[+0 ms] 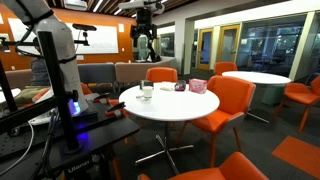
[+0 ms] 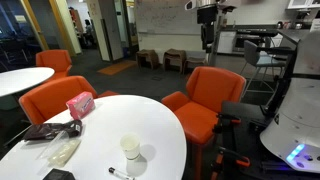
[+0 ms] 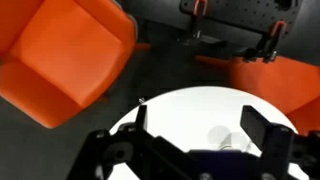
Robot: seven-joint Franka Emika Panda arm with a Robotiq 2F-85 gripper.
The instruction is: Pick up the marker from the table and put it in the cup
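The pale cup stands upright on the round white table; it also shows in an exterior view. The marker is a small pale stick lying on the table close to the cup, near the table's edge. My gripper hangs high above the table and away from both, seen in both exterior views. In the wrist view the gripper is open and empty, with the table far below. The cup shows faintly between the fingers, partly hidden.
A pink box stands on the table's far side, also seen in an exterior view. A clear bag and dark items lie nearby. Orange chairs ring the table. A second round table stands behind.
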